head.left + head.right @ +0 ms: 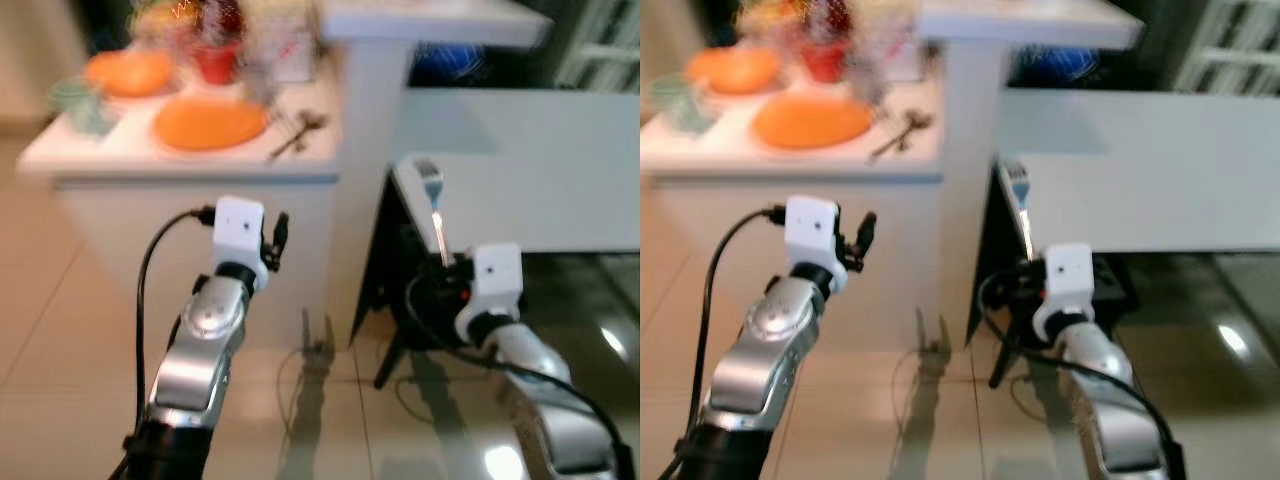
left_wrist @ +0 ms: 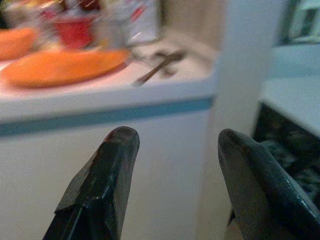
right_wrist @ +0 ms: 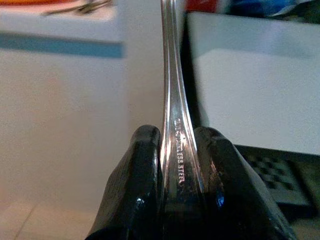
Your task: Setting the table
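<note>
Two silver arms reach forward over a tiled floor [image 1: 60, 330] toward a low white table [image 1: 180, 160]. The right gripper [image 3: 177, 145] has its black fingers pressed tight against the handle of a metal fork [image 1: 432, 205], which stands upright above it, tines at the top. In the head views the fork rises in front of the edge of a white counter [image 1: 540, 170] that stretches to the robot's right, beside a white pillar [image 1: 365, 150].

Away on the other side, the left gripper [image 2: 175, 150] hangs in front of the white table's side panel, its fingers spread apart with nothing between them.

On the table lies an orange plate [image 1: 210, 124], and just beside it, toward the pillar, some dark cutlery [image 1: 296, 135], probably a spoon or two, though the blur makes it hard to tell. Behind the plate stands a red cup [image 1: 215, 62], with an orange bowl [image 1: 128, 72] to its left and a pale green object [image 1: 78, 104] near the table's left edge. A black cable [image 1: 150, 270] loops up to the left wrist. Under the white counter sits a dark shelf [image 1: 400, 290] with black items.
</note>
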